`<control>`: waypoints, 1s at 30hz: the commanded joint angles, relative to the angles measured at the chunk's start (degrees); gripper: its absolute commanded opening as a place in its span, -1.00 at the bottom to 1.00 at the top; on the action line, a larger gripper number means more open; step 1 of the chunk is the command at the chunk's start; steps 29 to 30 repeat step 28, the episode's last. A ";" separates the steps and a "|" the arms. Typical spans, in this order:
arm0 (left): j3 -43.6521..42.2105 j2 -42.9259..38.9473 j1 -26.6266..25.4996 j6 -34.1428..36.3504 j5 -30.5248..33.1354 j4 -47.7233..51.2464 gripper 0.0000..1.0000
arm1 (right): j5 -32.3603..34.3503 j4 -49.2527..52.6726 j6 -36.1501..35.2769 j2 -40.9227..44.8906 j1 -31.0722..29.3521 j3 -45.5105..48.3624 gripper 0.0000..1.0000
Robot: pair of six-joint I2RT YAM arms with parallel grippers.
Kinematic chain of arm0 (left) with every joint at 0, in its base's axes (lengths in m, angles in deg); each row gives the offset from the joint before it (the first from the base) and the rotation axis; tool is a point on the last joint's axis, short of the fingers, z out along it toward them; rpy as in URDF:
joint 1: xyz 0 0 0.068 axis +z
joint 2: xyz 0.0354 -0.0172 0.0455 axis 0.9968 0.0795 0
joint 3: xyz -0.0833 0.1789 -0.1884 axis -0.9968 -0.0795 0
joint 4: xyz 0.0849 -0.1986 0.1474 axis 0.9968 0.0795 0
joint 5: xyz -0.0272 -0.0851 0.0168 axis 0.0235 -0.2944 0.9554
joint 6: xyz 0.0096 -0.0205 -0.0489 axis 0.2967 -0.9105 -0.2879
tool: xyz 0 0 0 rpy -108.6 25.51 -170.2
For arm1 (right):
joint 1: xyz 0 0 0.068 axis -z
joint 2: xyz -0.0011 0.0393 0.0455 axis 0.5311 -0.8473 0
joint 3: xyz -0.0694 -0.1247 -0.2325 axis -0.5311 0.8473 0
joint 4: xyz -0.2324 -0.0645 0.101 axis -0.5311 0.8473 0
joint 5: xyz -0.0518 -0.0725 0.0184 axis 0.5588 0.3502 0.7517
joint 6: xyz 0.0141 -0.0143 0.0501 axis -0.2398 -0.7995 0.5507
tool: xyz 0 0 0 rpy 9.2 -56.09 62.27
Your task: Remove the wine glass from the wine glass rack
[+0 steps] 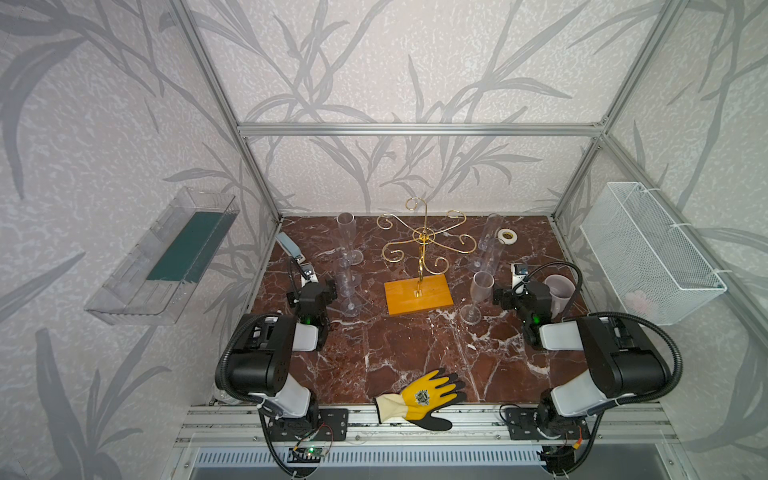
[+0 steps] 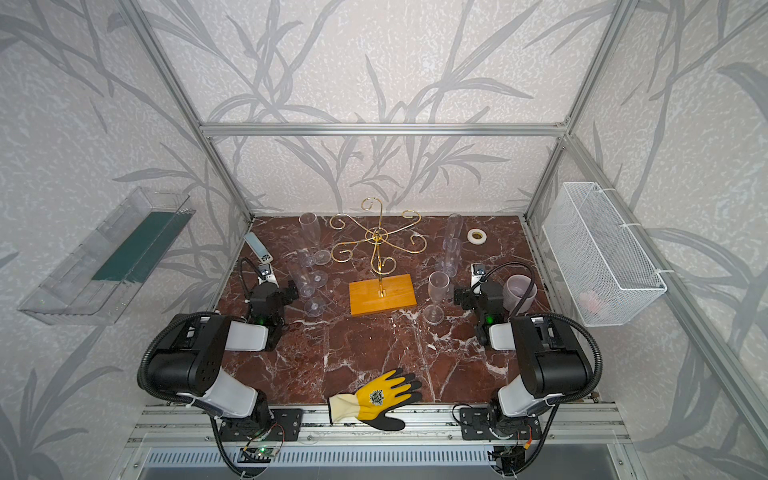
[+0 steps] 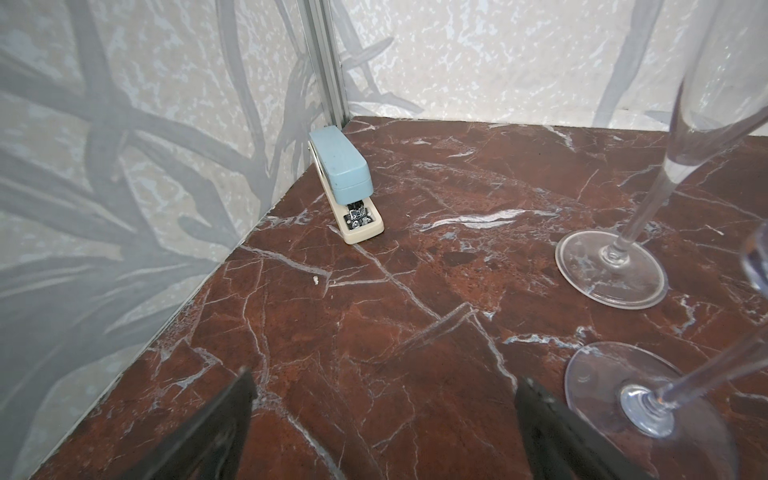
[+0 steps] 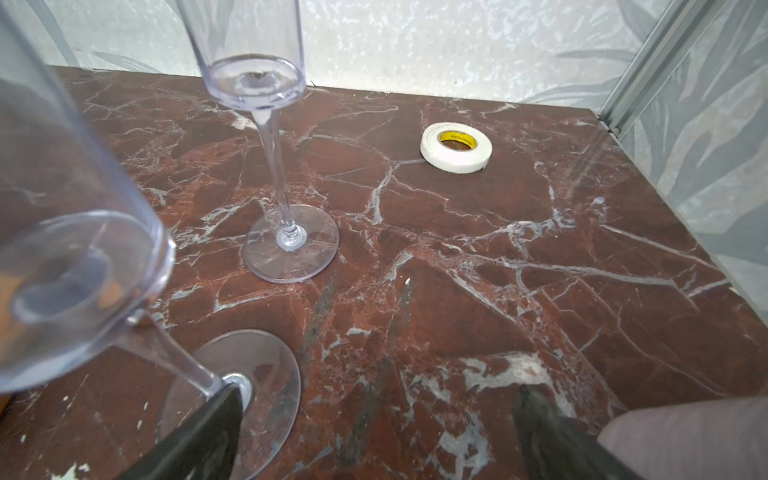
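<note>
The rack (image 1: 422,245) is bare. Right of it, an upright glass (image 1: 482,286) stands just beside the right gripper (image 1: 497,297), which gapes empty like the left gripper (image 1: 331,289).

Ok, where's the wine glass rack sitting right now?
In both top views the wine glass rack stands in the middle, toward the back, between the left glasses and the right glasses; its arms look bare.
</note>
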 commanded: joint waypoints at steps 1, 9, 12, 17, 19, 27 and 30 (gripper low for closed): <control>0.79 -0.08 0.28 -0.57 -0.40 -1.49 0.99 | 1.04 0.24 -0.49 1.13 -0.28 -1.43 0.98; 0.72 -0.06 0.28 -0.47 -0.31 -1.73 0.98 | 0.86 0.49 -0.68 1.23 -0.28 -1.55 0.98; 0.71 -0.07 0.28 -0.49 -0.39 -1.77 0.98 | 0.86 0.47 -0.72 1.23 -0.28 -1.55 0.98; 0.76 -0.06 0.26 -0.49 -0.30 -1.69 0.98 | 0.94 0.47 -0.67 1.23 -0.27 -1.55 0.98; 0.75 -0.06 0.29 -0.46 -0.36 -1.77 0.98 | 0.94 0.47 -0.73 1.23 -0.28 -1.55 0.98; 0.73 -0.06 0.25 -0.46 -0.28 -1.73 0.98 | 1.03 1.39 -1.03 1.05 -0.61 -2.08 0.98; 0.75 -0.06 0.25 -0.49 -0.31 -1.75 0.98 | 1.04 1.29 -1.12 1.05 -0.62 -2.08 0.98</control>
